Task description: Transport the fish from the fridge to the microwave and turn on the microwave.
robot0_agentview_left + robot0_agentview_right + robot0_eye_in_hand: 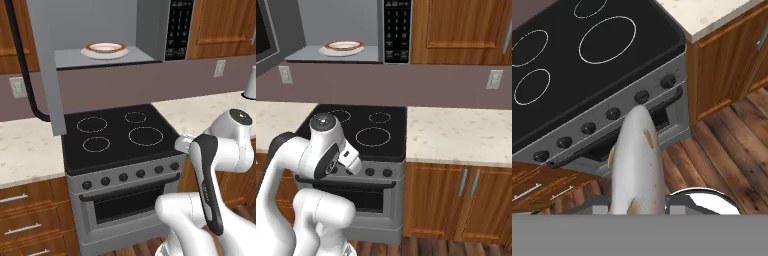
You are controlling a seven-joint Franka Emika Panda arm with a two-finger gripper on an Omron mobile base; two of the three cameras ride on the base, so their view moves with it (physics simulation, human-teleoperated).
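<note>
Four rings on black stove [117, 135] | speckled counter [461, 132] beside | tool [637, 210] clamped on fish [637, 165]

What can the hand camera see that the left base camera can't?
Hand view alone: the fish held up close. Left base view alone: the open microwave with a plate inside, above the stove. Both share the black stove top and its row of knobs.
</note>
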